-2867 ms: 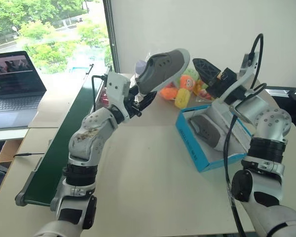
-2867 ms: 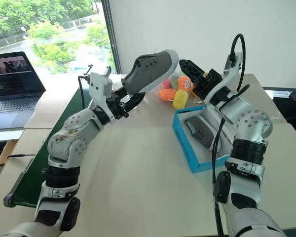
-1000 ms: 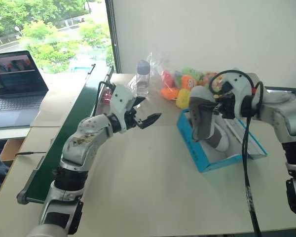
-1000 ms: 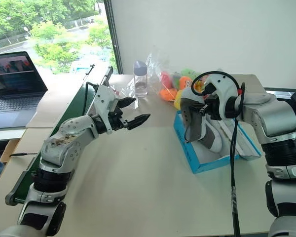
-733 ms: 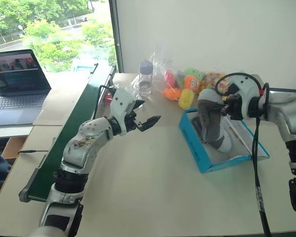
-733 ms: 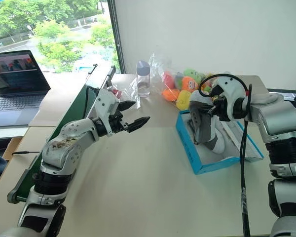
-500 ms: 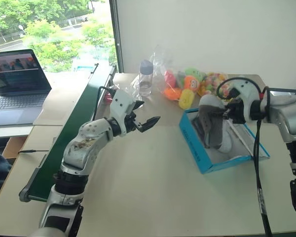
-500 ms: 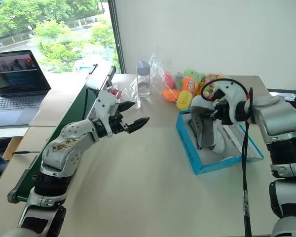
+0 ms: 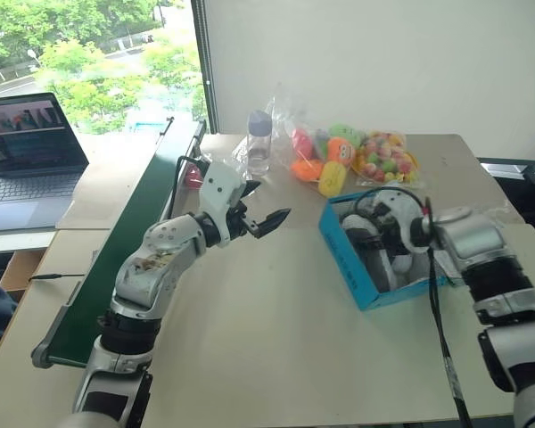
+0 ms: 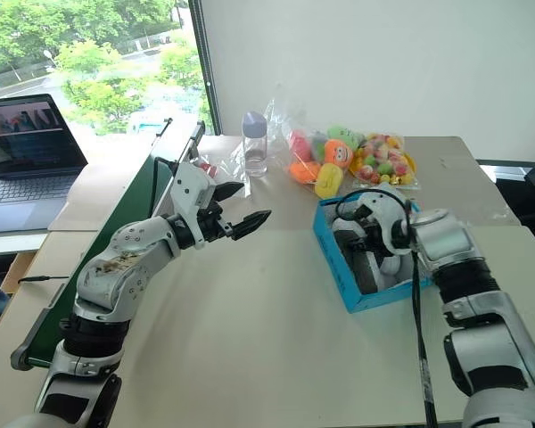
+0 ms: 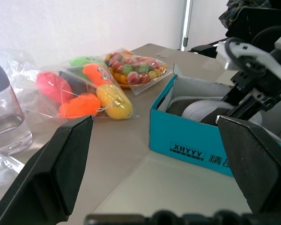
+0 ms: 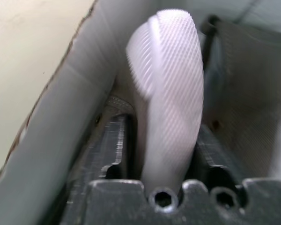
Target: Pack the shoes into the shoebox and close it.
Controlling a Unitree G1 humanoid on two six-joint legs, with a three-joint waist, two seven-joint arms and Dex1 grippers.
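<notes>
Right gripper [image 12: 161, 154] inside shoebox [image 9: 349, 267] at 3 o'clock, opening around shoe sole [image 12: 171, 93]; left gripper [image 9: 263, 214] spread, empty.

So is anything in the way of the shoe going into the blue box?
No, nothing I can see. The shoe is already down inside the open shoebox, white sole up, with the right tool in there beside it. The lid isn't shut yet.

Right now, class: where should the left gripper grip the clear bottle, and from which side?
Likely the bottle by its body below the cap, coming level from the near side: it stands upright, the open left gripper hangs on that side, and plush toys crowd its right.
</notes>
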